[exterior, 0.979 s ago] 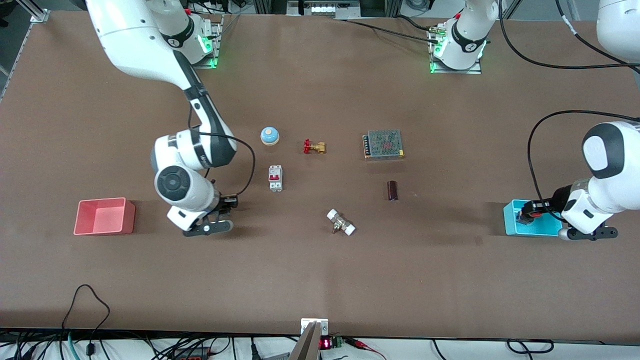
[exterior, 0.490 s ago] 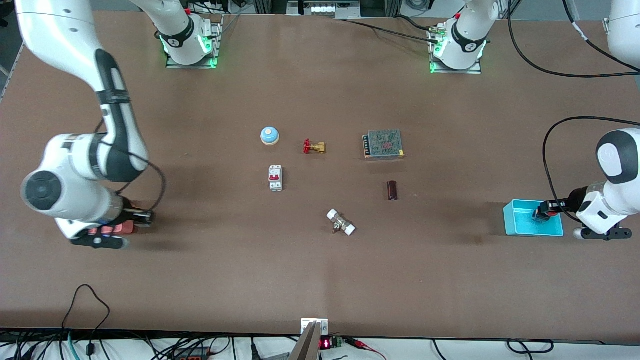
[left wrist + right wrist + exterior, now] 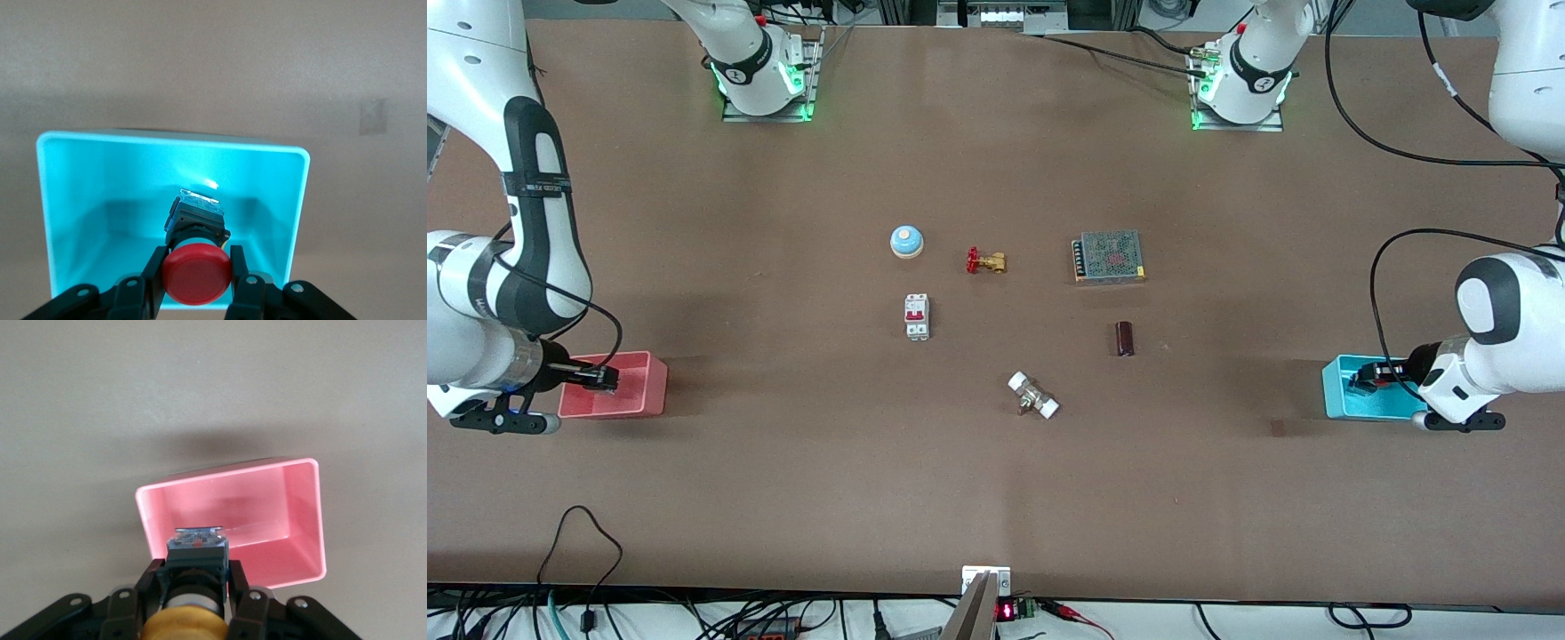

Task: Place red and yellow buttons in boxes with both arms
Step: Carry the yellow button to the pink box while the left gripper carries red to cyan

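Note:
My left gripper (image 3: 1362, 382) is shut on the red button (image 3: 197, 272), which hangs over the inside of the cyan box (image 3: 1343, 402) at the left arm's end of the table. In the left wrist view the box (image 3: 73, 193) lies open under the button's black body. My right gripper (image 3: 605, 378) is shut on the yellow button (image 3: 181, 623) over the edge of the pink-red box (image 3: 640, 391) at the right arm's end. In the right wrist view that box (image 3: 293, 520) is empty, and the button's black body (image 3: 197, 553) hangs over its rim.
In the middle of the table lie a blue dome bell (image 3: 906, 241), a brass valve with a red handle (image 3: 985, 261), a white circuit breaker (image 3: 917, 316), a metal power supply (image 3: 1110, 256), a dark cylinder (image 3: 1125, 338) and a white-ended fitting (image 3: 1033, 396).
My right arm has swung with the yellow button toward its end of the table and now holds it at the pink-red box. My left gripper has come down at the cyan box with the red button.

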